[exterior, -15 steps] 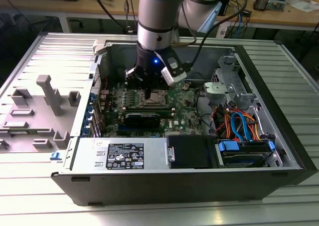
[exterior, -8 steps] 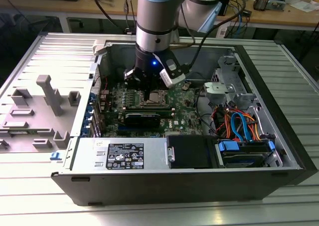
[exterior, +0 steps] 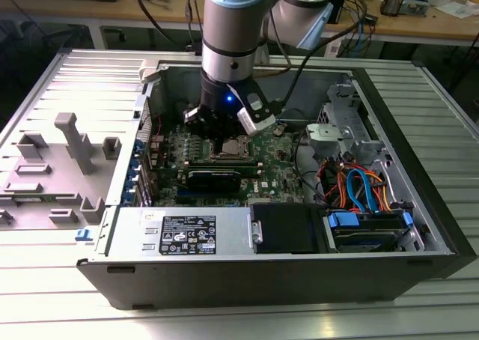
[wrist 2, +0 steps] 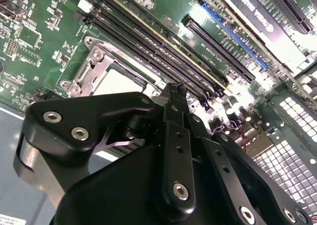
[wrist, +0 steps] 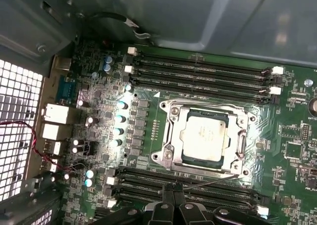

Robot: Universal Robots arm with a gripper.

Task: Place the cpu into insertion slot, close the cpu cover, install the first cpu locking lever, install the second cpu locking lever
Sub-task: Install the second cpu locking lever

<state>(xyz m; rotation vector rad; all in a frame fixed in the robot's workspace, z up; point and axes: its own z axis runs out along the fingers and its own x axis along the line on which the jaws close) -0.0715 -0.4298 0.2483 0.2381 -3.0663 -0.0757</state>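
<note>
The cpu (wrist: 204, 136), a dull silver square, lies in the insertion slot (wrist: 171, 153) on the green motherboard. The cpu cover (wrist: 176, 117), a silvery frame, lies flat around it. A thin wire locking lever (wrist: 214, 181) runs slanted along the socket's edge next to the memory slots. Its free end reaches close to my gripper (wrist: 173, 191). The gripper's black fingers (wrist 2: 174, 111) stand pressed together, just beside the socket (wrist 2: 94, 61) and over the memory slots. In the exterior view the gripper (exterior: 224, 135) hangs low over the socket (exterior: 229, 150) inside the open computer case.
Long black memory slots (wrist: 198, 66) flank the socket on both sides. A black graphics card (exterior: 215, 179) lies near the socket. Coloured cables (exterior: 359, 186) and a drive cage (exterior: 340, 130) fill the exterior view's right. The case walls (exterior: 262, 269) ring the board. A grey fixture (exterior: 67, 141) stands outside.
</note>
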